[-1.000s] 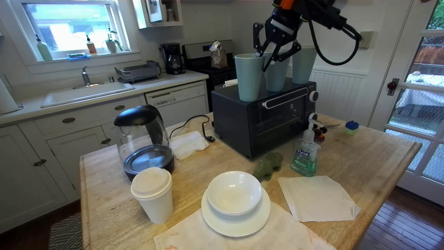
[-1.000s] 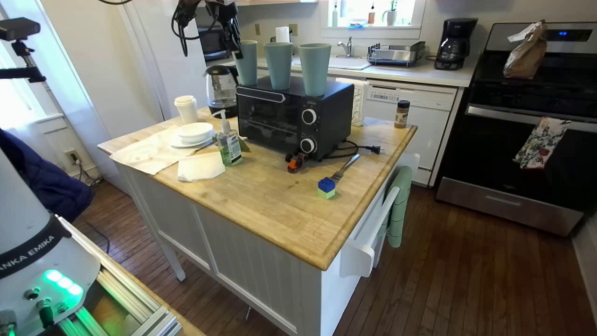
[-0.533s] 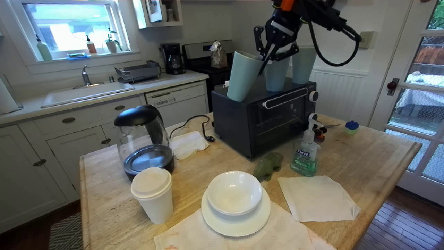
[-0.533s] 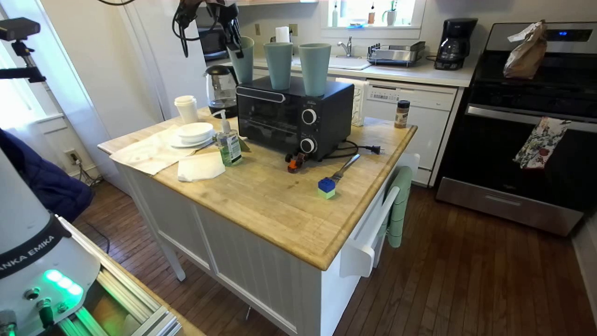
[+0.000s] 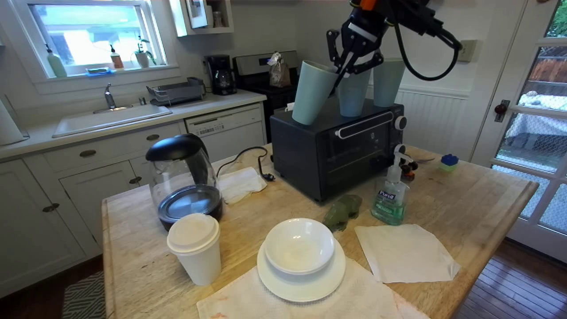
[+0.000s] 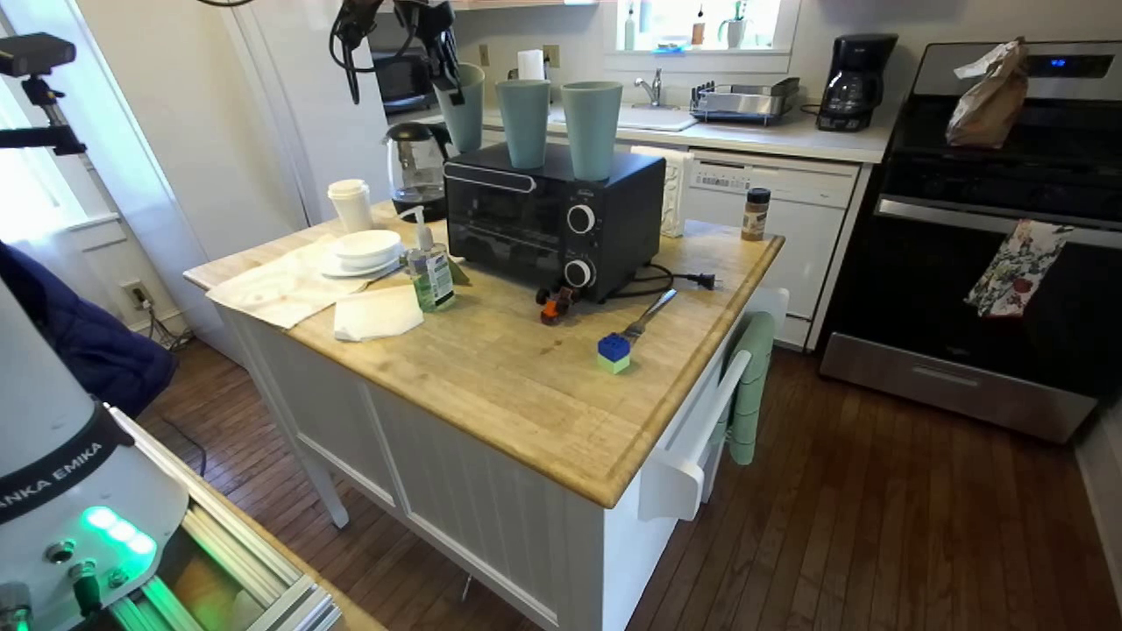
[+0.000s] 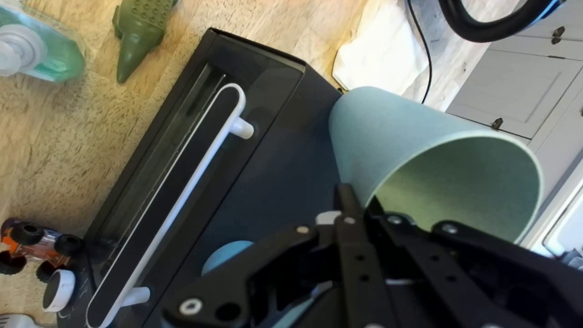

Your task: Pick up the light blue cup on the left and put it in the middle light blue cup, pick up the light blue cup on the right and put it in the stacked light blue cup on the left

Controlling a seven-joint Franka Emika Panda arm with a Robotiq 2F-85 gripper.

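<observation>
Two cups point(image 5: 388, 86) stand upright on the oven point(image 5: 294, 155), upper right of an exterior view; left of them, another cup point(image 5: 312, 95) tilts, fingers point(image 7: 350, 237) clamped on its rim.

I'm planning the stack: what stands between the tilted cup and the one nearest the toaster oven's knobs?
The middle light blue cup, upright, as both exterior views show.

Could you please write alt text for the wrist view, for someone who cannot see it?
Black jaws pinch the rim of a light blue cup, its mouth facing lower right. A black toaster oven slants across the middle; on the wooden tabletop at left are a pump bottle, a green toy and an orange toy vehicle.
</observation>
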